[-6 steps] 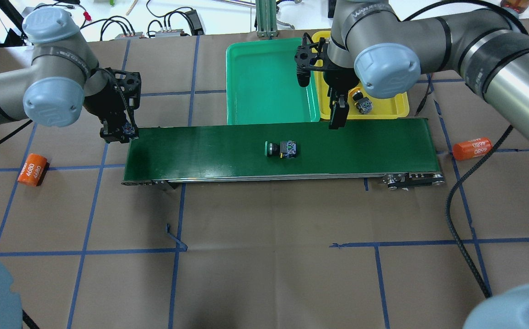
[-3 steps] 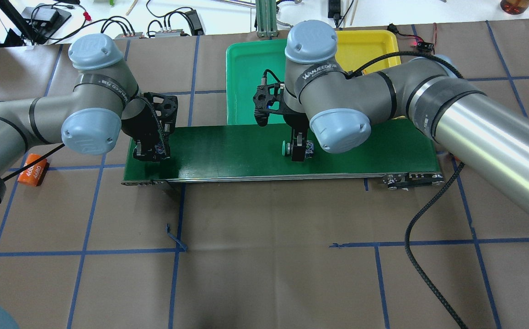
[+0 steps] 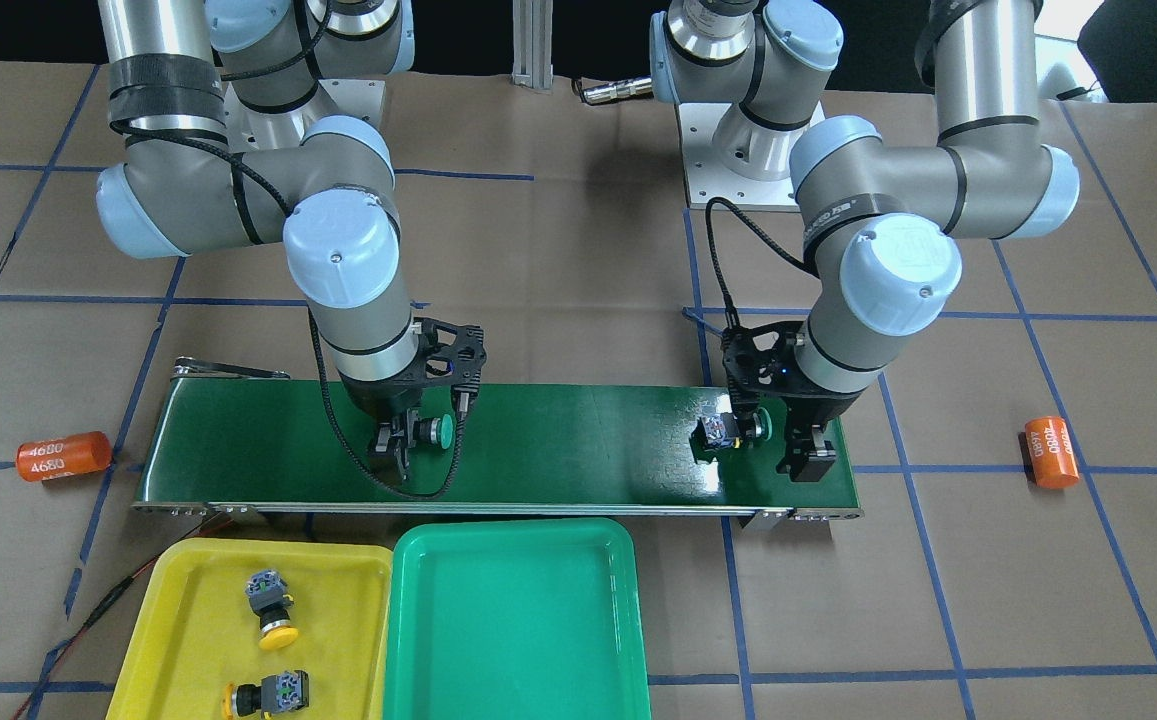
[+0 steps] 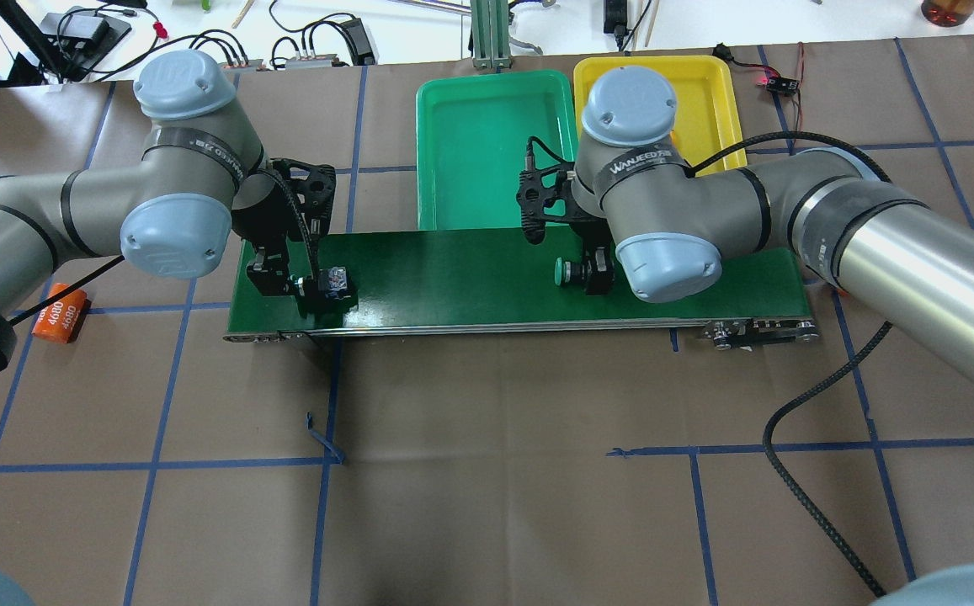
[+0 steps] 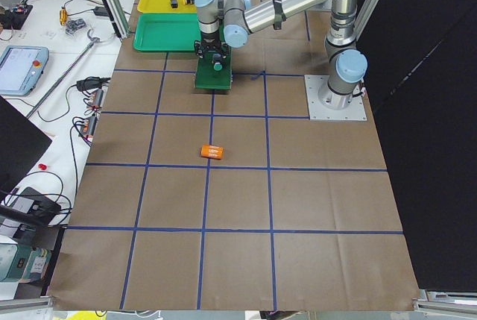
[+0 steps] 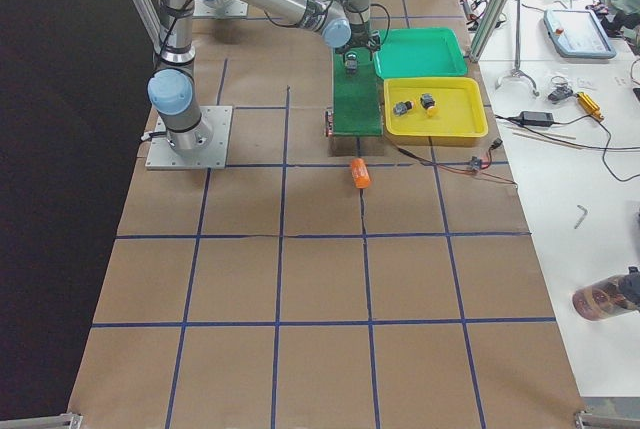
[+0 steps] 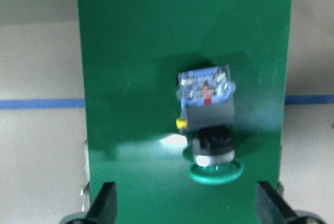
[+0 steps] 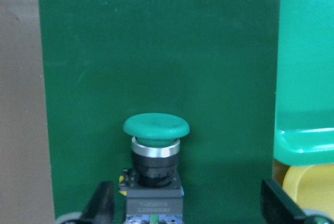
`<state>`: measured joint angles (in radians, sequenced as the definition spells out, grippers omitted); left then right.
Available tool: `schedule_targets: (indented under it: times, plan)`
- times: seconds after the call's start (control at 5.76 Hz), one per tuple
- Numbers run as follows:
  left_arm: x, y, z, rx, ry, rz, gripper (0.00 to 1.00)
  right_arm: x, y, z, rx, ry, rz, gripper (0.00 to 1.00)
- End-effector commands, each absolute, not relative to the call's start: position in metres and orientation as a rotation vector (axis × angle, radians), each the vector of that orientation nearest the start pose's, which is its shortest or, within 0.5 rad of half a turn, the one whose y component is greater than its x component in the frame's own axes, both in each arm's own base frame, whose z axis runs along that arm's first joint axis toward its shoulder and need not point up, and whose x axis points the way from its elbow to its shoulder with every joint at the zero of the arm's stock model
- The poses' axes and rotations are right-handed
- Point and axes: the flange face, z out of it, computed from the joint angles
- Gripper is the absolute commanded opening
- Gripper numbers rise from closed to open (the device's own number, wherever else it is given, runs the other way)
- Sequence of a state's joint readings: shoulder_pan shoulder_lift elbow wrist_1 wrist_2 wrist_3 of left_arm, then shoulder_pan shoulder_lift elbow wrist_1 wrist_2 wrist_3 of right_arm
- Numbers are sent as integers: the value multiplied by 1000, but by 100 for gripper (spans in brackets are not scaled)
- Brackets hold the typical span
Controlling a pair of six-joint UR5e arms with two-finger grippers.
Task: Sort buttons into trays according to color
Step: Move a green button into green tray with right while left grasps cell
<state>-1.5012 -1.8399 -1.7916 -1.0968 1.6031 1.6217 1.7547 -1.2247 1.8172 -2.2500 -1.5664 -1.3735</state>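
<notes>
Two green-capped buttons lie on the dark green belt (image 4: 453,278). One (image 4: 335,278) is near the belt's left end, just ahead of my open left gripper (image 4: 297,282). In the left wrist view it (image 7: 209,125) lies beyond the fingertips, untouched. The other green button (image 4: 564,272) sits between the wide-open fingers of my right gripper (image 4: 592,273). The right wrist view shows clear gaps beside this button (image 8: 155,166). Two yellow buttons (image 3: 271,605) (image 3: 263,695) lie in the yellow tray (image 3: 188,590). The green tray (image 3: 518,620) holds nothing.
An orange "4680" cylinder (image 4: 60,313) lies on the paper left of the belt, and another lies past the belt's other end. Both trays (image 4: 487,143) (image 4: 705,93) stand side by side just beyond the belt.
My left gripper moved onto the belt's left end and let go of a green button. My right arm swung from the yellow tray down over the other green button, which travelled right along the belt.
</notes>
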Motion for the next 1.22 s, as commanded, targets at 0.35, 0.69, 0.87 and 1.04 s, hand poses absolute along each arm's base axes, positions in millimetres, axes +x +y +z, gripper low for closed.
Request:
schedule_targets:
  times: [0.35, 0.69, 0.87, 1.04]
  plan:
    - [137, -576, 309, 1612, 2641, -2, 98, 191, -548, 239, -2221, 2328, -7, 25]
    - [211, -566, 298, 1335, 2803, 12, 98, 162, -560, 252, -2232, 2345, -34, 8]
    - [252, -561, 275, 1205, 2891, 36, 98, 162, -570, 285, -2256, 2379, -119, 9]
    - [287, -564, 252, 1089, 2960, 55, 98, 170, -595, 322, -2286, 2395, -236, 11]
